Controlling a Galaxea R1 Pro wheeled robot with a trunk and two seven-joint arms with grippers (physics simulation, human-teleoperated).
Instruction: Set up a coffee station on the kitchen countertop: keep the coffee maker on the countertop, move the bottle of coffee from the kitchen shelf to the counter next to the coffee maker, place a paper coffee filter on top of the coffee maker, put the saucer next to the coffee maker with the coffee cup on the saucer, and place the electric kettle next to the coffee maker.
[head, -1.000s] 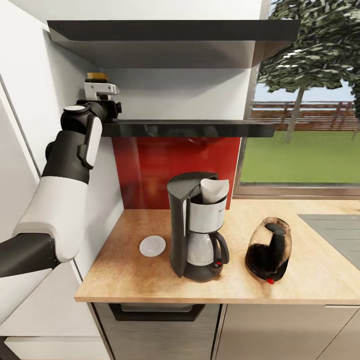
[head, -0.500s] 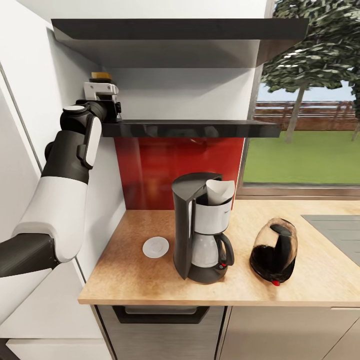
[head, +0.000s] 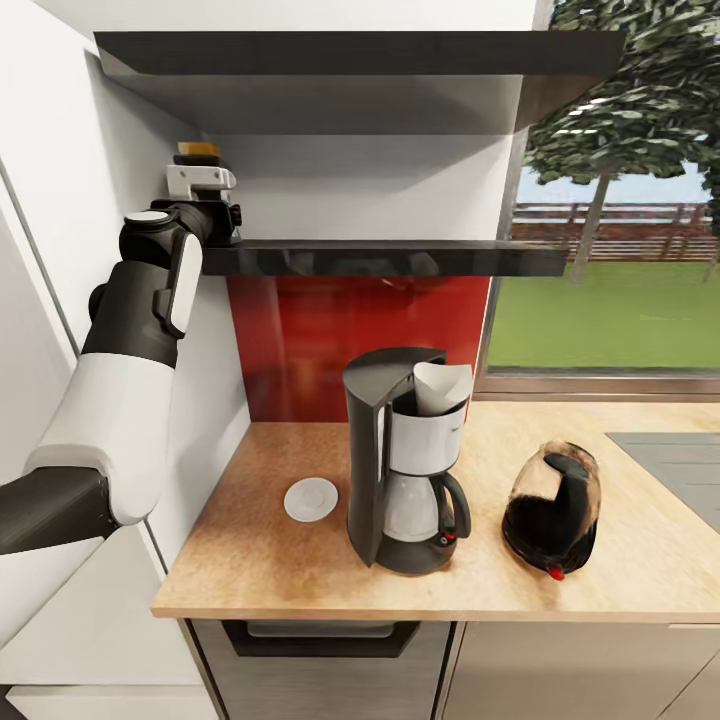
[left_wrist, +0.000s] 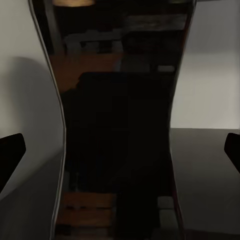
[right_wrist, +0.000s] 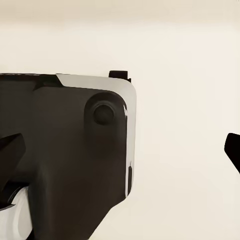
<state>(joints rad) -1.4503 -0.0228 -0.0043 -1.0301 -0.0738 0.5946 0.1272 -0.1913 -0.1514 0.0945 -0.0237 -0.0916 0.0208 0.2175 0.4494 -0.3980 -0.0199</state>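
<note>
The dark bottle of coffee (head: 198, 151) with its yellow-orange cap stands at the left end of the black kitchen shelf (head: 400, 258). My left gripper (head: 205, 182) is raised to it and open. In the left wrist view the bottle (left_wrist: 120, 100) sits between the spread fingertips (left_wrist: 11, 152). On the countertop (head: 260, 560) stands the coffee maker (head: 405, 470) with the paper coffee filter (head: 441, 386) in its top. The saucer (head: 310, 499) lies bare to its left and the electric kettle (head: 552, 510) stands to its right. The coffee cup is out of view. My right gripper (right_wrist: 120, 147) is open on nothing.
A second black shelf (head: 350, 55) hangs above the first. A white wall (head: 60, 250) runs close along my left arm. A grey panel (head: 670, 450) is set into the counter at the far right, under the window (head: 610, 300).
The head camera has shifted a little, so the counter things sit slightly further right in the picture. My left gripper stays at the bottle on the shelf.
</note>
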